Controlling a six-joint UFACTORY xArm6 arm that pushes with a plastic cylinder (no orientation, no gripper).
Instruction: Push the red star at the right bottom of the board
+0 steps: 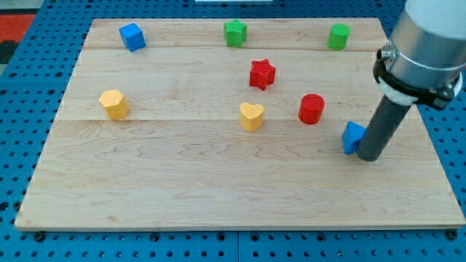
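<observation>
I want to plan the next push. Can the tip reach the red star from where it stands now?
Probably yes. My tip stands against the blue block at the view's right, while the red star lies up-left. The red cylinder sits near the direct line, so a slight detour seems needed.

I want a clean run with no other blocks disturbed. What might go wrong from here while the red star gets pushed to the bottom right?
1. My tip stands right beside the blue block, far from the red star; moving off may nudge that block.
2. The red cylinder sits between the star and the bottom right, so a straight push would likely hit it.
3. The yellow heart lies just below the star; a downward push could catch it.
</observation>
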